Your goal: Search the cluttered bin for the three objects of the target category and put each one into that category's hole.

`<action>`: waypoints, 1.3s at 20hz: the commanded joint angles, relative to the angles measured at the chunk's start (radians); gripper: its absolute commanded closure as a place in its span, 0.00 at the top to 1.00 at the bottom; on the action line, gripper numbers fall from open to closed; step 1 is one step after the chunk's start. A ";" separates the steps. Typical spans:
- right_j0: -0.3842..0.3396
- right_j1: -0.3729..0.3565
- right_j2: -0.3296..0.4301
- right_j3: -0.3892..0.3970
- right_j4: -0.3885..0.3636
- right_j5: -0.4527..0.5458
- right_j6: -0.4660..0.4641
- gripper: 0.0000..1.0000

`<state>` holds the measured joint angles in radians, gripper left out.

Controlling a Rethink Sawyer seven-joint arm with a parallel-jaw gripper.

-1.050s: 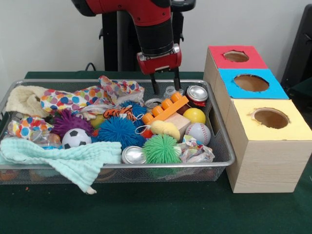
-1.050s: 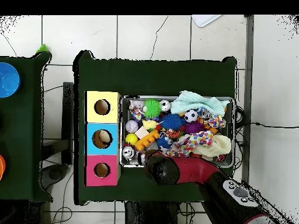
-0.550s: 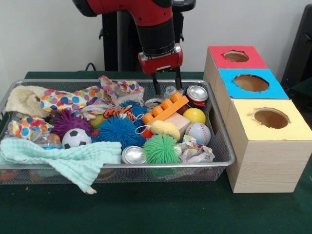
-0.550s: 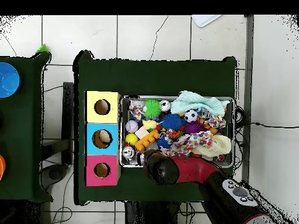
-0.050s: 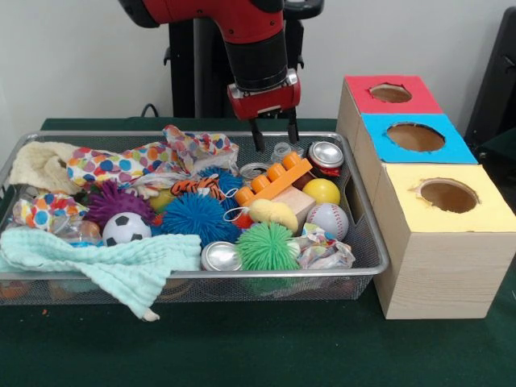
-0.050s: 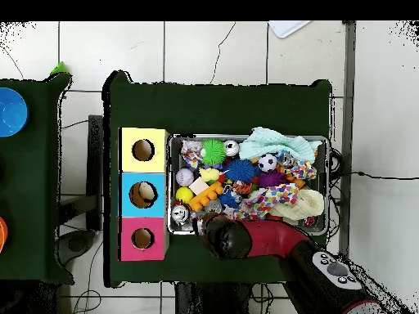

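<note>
**Hovering over the back of a very messy bin**

Starting at the front edge of the wire bin (image 5: 367,242): a mint green cloth (image 5: 105,262) droops over the rim, with a silver can (image 5: 221,256), a green spiky ball (image 5: 267,246) and a crumpled wrapper (image 5: 322,250) lined up beside it. Behind those sit a soccer ball (image 5: 126,229), a blue spiky ball (image 5: 196,216), a purple spiky ball (image 5: 117,201) and a baseball (image 5: 327,220). Mid-bin there's a yellow ball (image 5: 322,191) and an orange toy brick (image 5: 274,179) lying at a slant, plus a polka-dot cloth (image 5: 137,165) and a cream cloth (image 5: 40,164) off to the side. Near the back rim, a red can (image 5: 326,155) rests close to the corner. The gripper (image 5: 274,137) hangs just above that back area, its two fingers parted with a gap between them and nothing held. Next to the bin, the wooden box (image 5: 435,250) shows yellow, blue and red holes, front to back.
</note>
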<state>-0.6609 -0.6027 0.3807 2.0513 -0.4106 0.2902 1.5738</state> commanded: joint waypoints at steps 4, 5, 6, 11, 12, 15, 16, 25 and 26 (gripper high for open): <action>-0.028 0.023 0.071 -0.105 -0.066 0.102 -0.076 1.00; -0.031 0.023 0.071 -0.106 -0.070 0.103 -0.079 1.00; -0.032 0.024 0.073 -0.106 -0.072 0.104 -0.081 1.00; -0.034 0.035 0.071 -0.112 -0.086 0.085 -0.070 1.00; -0.034 0.035 0.071 -0.112 -0.087 0.084 -0.067 1.00; -0.036 0.040 0.072 -0.115 -0.093 0.079 -0.065 1.00; -0.036 0.044 0.069 -0.118 -0.098 0.075 -0.067 1.00; -0.031 0.071 0.063 -0.137 -0.123 0.050 -0.059 1.00; -0.030 0.074 0.062 -0.138 -0.126 0.047 -0.059 1.00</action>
<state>-0.6755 -0.5829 0.3827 2.0451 -0.4758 0.2930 1.5738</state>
